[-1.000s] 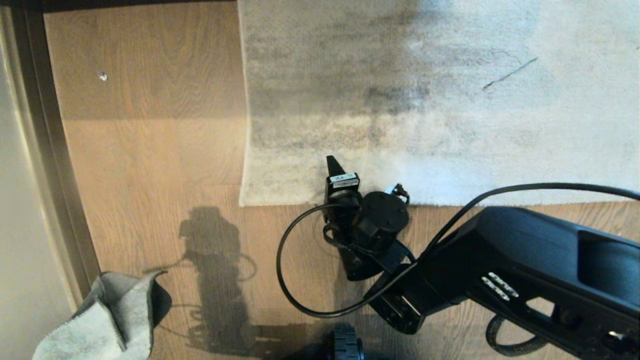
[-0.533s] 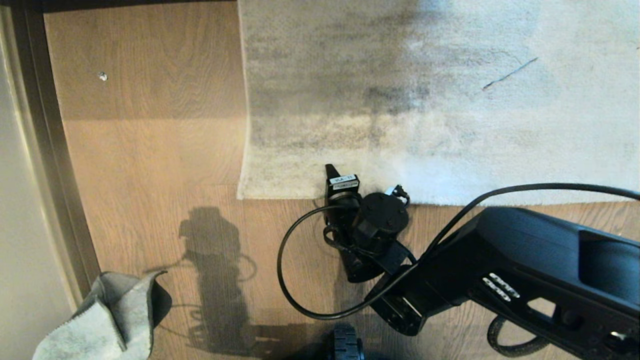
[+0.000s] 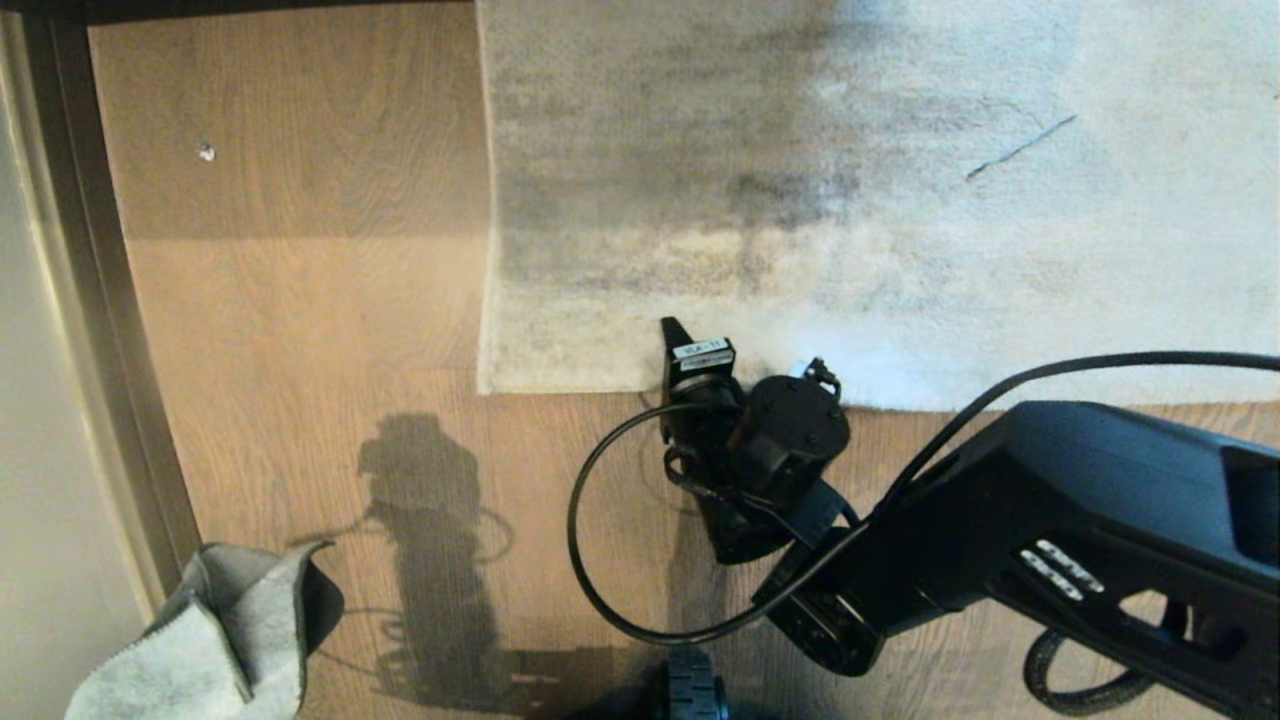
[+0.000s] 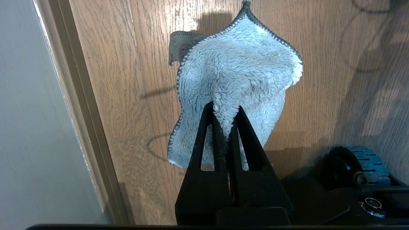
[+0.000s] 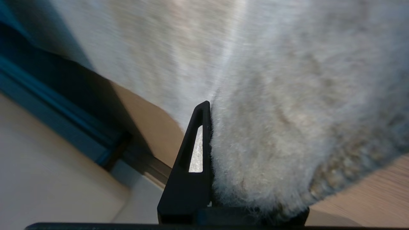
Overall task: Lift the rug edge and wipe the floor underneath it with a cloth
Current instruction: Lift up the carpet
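The pale grey rug [image 3: 850,200] lies on the wood floor [image 3: 300,300], with its near edge [image 3: 570,385] and square corner towards me. My right gripper [image 3: 690,350] is at that edge, a little right of the corner, and is shut on it. In the right wrist view one black finger [image 5: 199,143] presses against the pile of the rug edge [image 5: 287,159]; the other finger is hidden by the rug. My left gripper [image 4: 225,108] is shut on the grey-white cloth [image 4: 236,64], which hangs above the floor. The same cloth [image 3: 215,640] shows at the head view's lower left.
A dark skirting strip [image 3: 100,300] and a pale wall run along the left. A small white speck [image 3: 206,152] lies on the floor at the far left. The right arm's cable [image 3: 590,560] loops over the planks, and a base wheel [image 3: 695,695] shows at the bottom.
My right gripper has closed on the rug edge and shifted slightly right. The rug's near edge by the corner has drawn back a little. The cloth and left arm have not moved.
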{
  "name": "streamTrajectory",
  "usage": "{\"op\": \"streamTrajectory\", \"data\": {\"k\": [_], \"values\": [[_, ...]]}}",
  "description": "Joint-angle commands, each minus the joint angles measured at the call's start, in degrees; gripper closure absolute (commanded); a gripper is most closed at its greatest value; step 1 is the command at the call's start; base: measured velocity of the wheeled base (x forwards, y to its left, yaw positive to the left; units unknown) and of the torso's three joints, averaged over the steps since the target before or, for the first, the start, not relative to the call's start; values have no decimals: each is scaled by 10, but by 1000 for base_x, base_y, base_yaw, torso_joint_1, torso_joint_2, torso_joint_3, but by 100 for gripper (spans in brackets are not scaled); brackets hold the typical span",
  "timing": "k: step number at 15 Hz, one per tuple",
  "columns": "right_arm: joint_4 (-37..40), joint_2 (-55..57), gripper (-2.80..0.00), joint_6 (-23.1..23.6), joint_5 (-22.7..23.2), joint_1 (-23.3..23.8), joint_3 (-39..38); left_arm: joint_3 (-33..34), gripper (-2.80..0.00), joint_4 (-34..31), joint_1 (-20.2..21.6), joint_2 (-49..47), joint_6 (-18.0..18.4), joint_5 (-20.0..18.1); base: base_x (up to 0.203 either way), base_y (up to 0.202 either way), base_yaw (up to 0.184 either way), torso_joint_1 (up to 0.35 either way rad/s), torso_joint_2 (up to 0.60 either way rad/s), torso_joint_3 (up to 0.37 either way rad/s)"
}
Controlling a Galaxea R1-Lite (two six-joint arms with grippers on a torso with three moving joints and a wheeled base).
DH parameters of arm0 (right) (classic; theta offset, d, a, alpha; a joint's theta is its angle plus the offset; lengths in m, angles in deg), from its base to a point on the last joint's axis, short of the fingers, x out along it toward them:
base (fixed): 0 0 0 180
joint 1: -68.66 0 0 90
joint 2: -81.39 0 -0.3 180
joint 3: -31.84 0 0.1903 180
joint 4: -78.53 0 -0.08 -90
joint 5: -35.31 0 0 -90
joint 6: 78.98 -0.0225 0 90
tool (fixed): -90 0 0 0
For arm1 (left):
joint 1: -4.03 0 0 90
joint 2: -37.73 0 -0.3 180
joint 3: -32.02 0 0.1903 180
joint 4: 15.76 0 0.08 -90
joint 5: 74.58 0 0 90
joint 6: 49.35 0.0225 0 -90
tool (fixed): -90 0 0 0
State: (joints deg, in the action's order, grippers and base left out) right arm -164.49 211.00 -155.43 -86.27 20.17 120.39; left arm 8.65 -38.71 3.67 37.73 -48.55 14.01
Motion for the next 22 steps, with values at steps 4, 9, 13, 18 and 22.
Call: {"op": "streamTrajectory", "data": {"k": [4,9,13,18,22], "values": [[-36,-29,0,29,-3,7,0,0,0,0,0,0,0,0,0,0,0,0,0,0],[-36,-39,0,40,-3,25,6,0,0,0,0,0,0,0,0,0,0,0,0,0],[-36,-50,0,42,-4,36,3,0,0,0,0,0,0,0,0,0,0,0,0,0],[-36,-62,0,48,-4,58,6,0,0,0,0,0,0,0,0,0,0,0,0,0],[-36,-71,0,49,-3,67,6,0,0,0,0,0,0,0,0,0,0,0,0,0]]}}
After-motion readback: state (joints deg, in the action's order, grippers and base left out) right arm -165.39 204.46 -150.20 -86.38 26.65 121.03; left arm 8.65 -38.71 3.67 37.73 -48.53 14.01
